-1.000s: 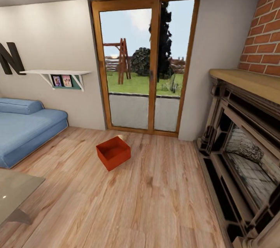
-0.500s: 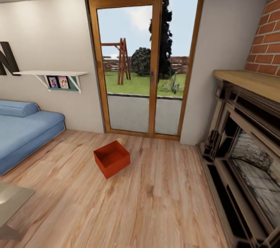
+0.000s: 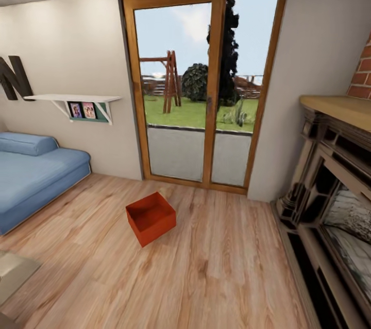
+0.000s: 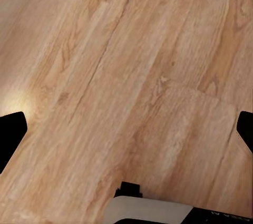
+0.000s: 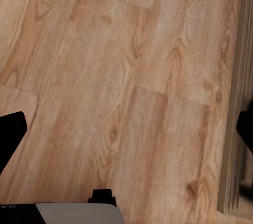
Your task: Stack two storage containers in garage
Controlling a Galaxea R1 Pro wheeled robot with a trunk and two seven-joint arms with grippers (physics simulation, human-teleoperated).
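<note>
The blue sofa (image 3: 36,177) is cut off by the head view's left edge, and the fireplace (image 3: 335,205) by its right and lower edges. The framed pictures (image 3: 82,110) on the shelf (image 3: 72,98) are too small to be made out. Of each gripper, left (image 4: 126,129) and right (image 5: 126,129), only dark fingertips at the frame edges are seen.

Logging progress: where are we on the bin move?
Done: nothing. One bin sits on the wood floor by the glass door, untouched. In hand: nothing; left gripper and right gripper are open over bare planks. Left: fetch both bins, carry them to the garage, stack.
</note>
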